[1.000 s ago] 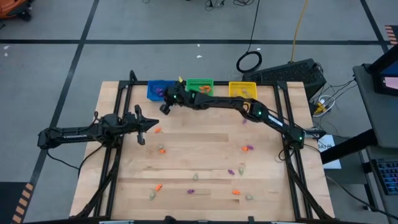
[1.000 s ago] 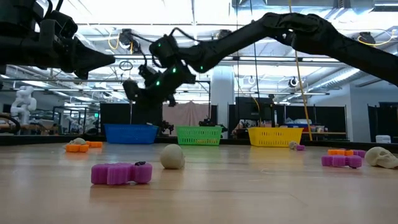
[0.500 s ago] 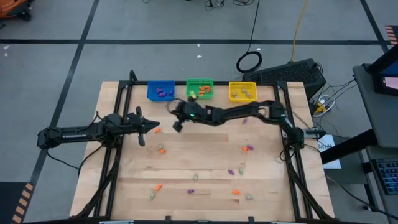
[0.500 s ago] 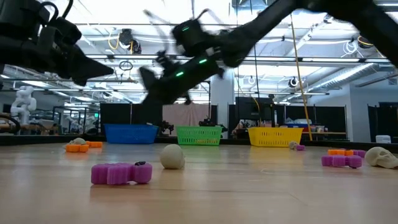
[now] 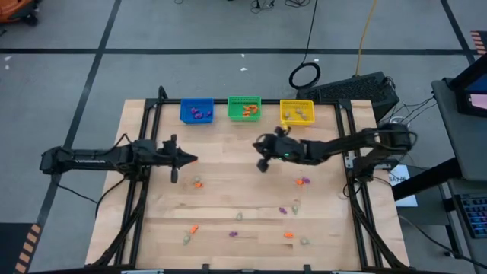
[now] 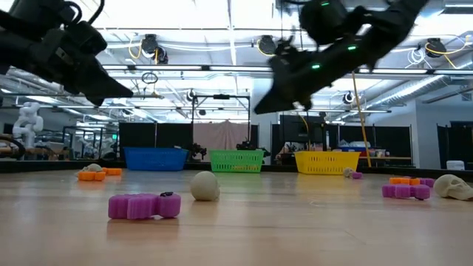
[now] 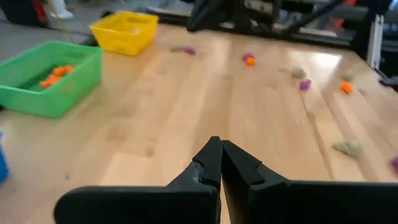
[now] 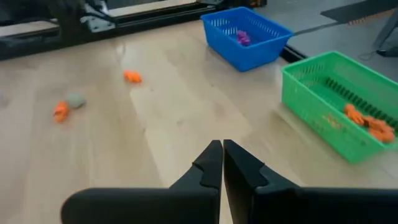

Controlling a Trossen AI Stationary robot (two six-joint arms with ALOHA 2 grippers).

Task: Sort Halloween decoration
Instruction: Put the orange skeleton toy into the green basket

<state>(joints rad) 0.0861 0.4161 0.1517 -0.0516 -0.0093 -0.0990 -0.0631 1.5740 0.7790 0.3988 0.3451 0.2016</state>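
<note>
Between picks, by the look of it: right gripper (image 5: 261, 165) clenched and empty just in front of the green bin (image 5: 244, 107), left gripper (image 5: 192, 159) likewise pinched on nothing, well to that bin's left. Halloween decoration (image 5: 303, 181) mostly loose on the table (image 5: 228, 190) (some already binned). Next: open over one trinket. No legible writing
</note>
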